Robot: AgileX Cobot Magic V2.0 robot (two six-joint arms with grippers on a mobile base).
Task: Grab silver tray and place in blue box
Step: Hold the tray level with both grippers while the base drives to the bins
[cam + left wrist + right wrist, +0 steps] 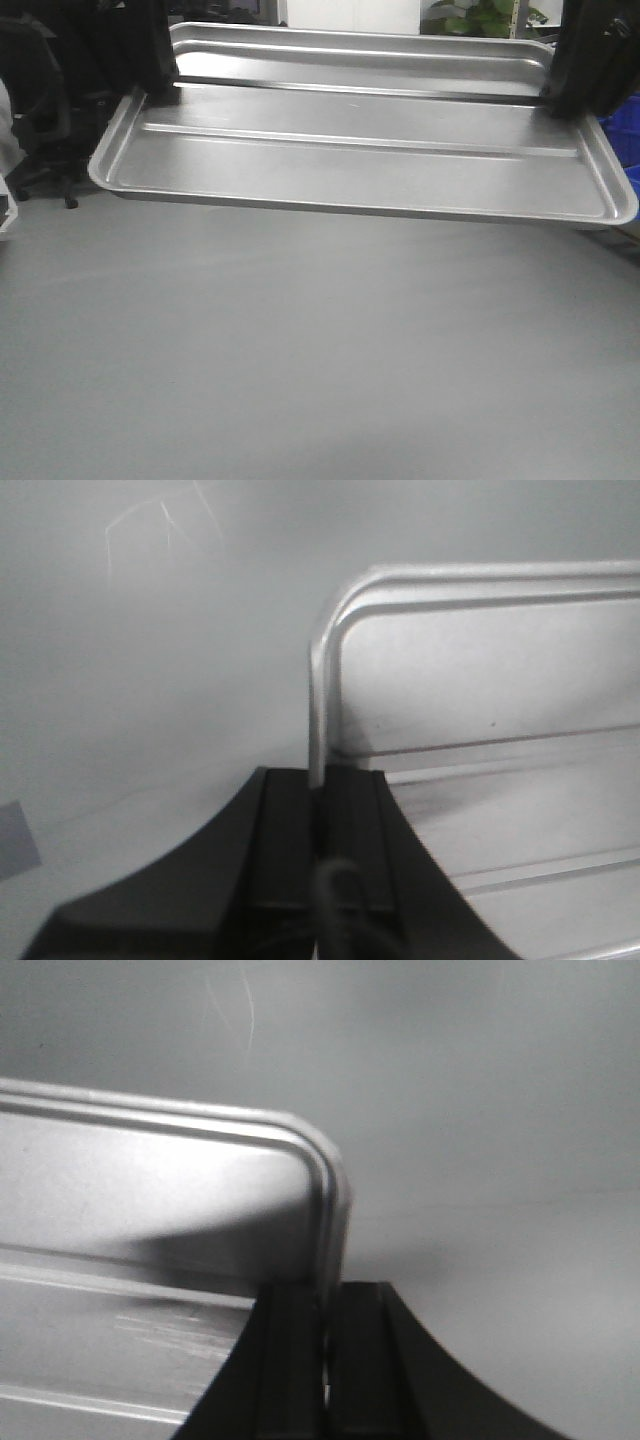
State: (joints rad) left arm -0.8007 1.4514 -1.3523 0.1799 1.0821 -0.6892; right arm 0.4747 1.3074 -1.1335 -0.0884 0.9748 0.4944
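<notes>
The silver tray (360, 165) with long ridges across its floor hangs level above the grey floor, held at both short ends. My left gripper (160, 88) is shut on its left rim, and my right gripper (568, 98) is shut on its right rim. In the left wrist view the black fingers (285, 820) clamp the tray's rim (318, 710) near a rounded corner. In the right wrist view the fingers (365, 1340) clamp the rim (330, 1220) the same way. Only a sliver of the blue box (624, 125) shows at the right edge, behind the right gripper.
The grey floor spreads below and in front. A black office chair (40, 100) stands at the far left, and a green plant (480, 15) at the back.
</notes>
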